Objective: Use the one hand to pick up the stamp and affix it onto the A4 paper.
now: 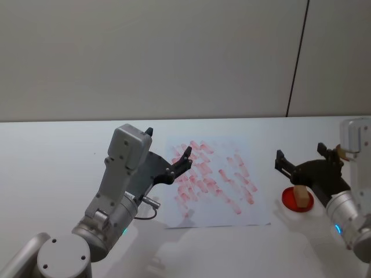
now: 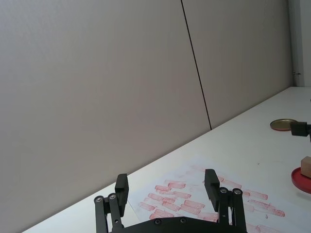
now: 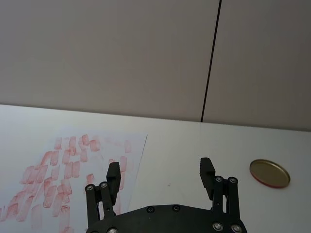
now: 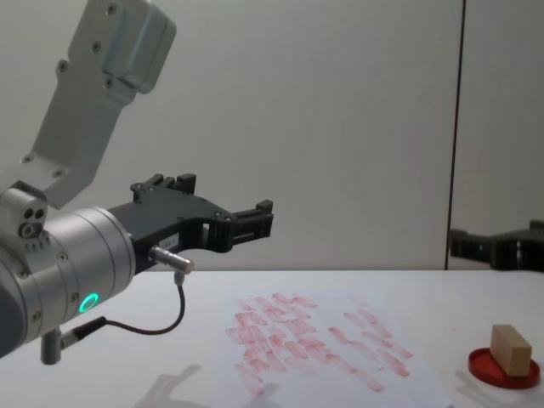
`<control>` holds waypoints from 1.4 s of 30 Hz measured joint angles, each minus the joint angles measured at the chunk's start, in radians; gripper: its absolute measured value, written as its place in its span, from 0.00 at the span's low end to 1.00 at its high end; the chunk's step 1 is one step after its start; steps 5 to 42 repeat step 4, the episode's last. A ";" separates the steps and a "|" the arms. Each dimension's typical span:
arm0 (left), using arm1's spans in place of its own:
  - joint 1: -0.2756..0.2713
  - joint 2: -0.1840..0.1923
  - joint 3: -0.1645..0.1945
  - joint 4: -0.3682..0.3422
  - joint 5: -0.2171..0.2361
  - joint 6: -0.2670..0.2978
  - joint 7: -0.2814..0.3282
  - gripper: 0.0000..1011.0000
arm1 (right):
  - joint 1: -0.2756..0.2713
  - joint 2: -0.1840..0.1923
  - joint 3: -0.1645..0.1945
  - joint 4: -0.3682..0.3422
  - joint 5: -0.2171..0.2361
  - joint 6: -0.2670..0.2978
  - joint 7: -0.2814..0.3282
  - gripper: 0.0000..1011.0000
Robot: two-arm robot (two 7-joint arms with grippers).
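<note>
The right gripper (image 1: pixel 304 165) hovered wide open and empty above the wooden stamp (image 1: pixel 300 195), which stood on the red ink pad (image 1: pixel 297 202) beside the A4 paper (image 1: pixel 214 182). The pick-up was not yet made; next it needed to descend and close on the stamp. The left gripper (image 1: pixel 174 159) hung open and idle over the paper's left edge.

The work surface is a plain white table (image 1: pixel 52 150) that extends across the full width of the scene. A flat round red ink pad (image 1: pixel 290 202) lies on the table at the near right. A round gold-coloured lid (image 3: pixel 269 173) with a thin red edge lies flat on the table farther to the right, well apart from the ink pad. A pale grey wall (image 1: pixel 145 58) stands along the far edge of the table. A thin dark vertical seam (image 1: pixel 297 58) divides the wall into panels on the right side.
</note>
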 joint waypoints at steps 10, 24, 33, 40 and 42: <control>0.000 0.000 0.000 0.000 0.000 0.000 0.000 0.98 | -0.016 0.008 0.001 -0.033 -0.012 -0.021 0.004 0.99; 0.000 0.000 0.000 0.000 0.000 0.000 0.000 0.98 | -0.016 0.008 0.001 -0.033 -0.012 -0.021 0.004 0.99; 0.000 0.000 0.000 0.000 0.000 0.000 0.000 0.98 | -0.016 0.008 0.001 -0.033 -0.012 -0.021 0.004 0.99; 0.000 0.000 0.000 0.000 0.000 0.000 0.000 0.98 | -0.016 0.008 0.001 -0.033 -0.012 -0.021 0.004 0.99; 0.000 0.000 0.000 0.000 0.000 0.000 0.000 0.98 | -0.016 0.008 0.001 -0.033 -0.012 -0.021 0.004 0.99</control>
